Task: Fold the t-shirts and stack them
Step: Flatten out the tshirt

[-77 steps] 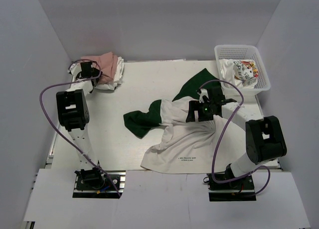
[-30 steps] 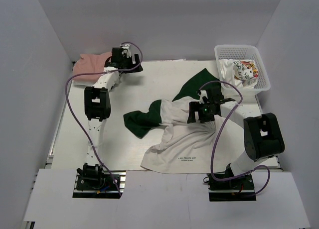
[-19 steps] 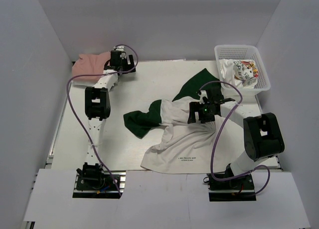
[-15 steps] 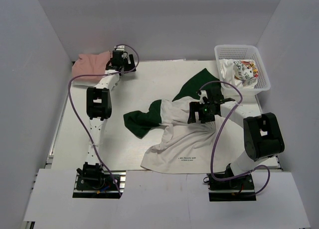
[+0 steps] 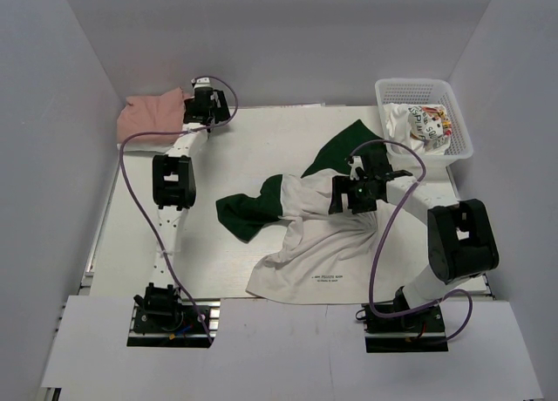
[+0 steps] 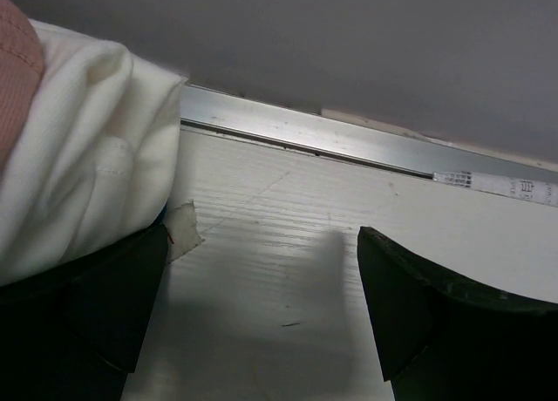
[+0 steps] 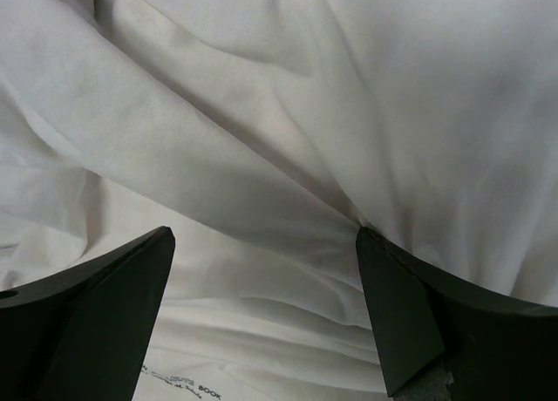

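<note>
Now, right gripper (image 7: pixel 264 240) hangs open just above the green-sleeved shirt (image 5: pixel 318 240), whose body trails back toward that arm's base, sleeves splayed either side; left gripper (image 6: pixel 261 244), also open, sits well away beside the pink shirt (image 5: pixel 148 115).

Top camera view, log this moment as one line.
left gripper open beside pink shirt | right gripper open over green-sleeved shirt, unfolded | basket holds crumpled cloth

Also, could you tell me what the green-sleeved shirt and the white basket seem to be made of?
Green-sleeved shirt: soft matte cloth, probably cotton knit, since it drapes in loose folds. Basket: likely rigid white plastic, judging by its perforated walls.
</note>
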### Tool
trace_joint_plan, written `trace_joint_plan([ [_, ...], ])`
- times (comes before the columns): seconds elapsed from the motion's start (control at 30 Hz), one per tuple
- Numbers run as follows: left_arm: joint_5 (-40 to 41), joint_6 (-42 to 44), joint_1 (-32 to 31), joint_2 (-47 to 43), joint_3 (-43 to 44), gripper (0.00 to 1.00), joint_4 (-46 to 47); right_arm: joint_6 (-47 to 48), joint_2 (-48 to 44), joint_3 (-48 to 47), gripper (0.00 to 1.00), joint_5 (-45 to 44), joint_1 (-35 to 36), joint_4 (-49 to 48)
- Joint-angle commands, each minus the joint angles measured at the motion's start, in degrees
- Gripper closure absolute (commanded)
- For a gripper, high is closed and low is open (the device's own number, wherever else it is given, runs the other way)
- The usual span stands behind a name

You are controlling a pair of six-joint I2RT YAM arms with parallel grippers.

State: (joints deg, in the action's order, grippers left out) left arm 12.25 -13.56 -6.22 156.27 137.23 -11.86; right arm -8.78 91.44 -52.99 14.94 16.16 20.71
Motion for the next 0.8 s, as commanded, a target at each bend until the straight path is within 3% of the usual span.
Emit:
trace_joint_plan([
  [0.0,-1.1,-0.5,2.4,-6.0,-1.4,0.0,0.2,-1.5,-4.1,-1.0,0.1,-1.1,0.1,0.5],
  [0.07,-4.9,1.9,1.1,-9.1,-4.3,0.0,-0.4,-2.0,-4.9,-1.1,0.1,-1.9,0.3,-0.3],
  [0.13,-13.5,4.7,0.2,-15.1,-8.2,0.0,-0.4,-3.8,-7.6,-0.7,0.1,-2.6,0.2,-1.8],
  [0.2,-25.8,4.7,-1.2,-19.8,-14.7,0.0,0.7,-5.9,-10.0,0.3,0.1,-2.9,0.1,-3.9],
  [0.37,-40.3,2.9,-4.7,-34.8,-27.5,0.0,2.3,-9.2,-19.1,8.8,0.1,-4.4,-0.2,-5.2],
  [0.5,-45.8,3.6,-8.9,-42.7,-40.4,0.0,2.7,-10.6,-24.2,13.2,0.1,-7.9,-0.2,-0.9],
  [0.77,-45.3,9.9,-24.4,-42.4,-47.3,0.0,-2.4,-17.8,-34.0,24.0,0.1,-10.8,-0.2,4.1],
])
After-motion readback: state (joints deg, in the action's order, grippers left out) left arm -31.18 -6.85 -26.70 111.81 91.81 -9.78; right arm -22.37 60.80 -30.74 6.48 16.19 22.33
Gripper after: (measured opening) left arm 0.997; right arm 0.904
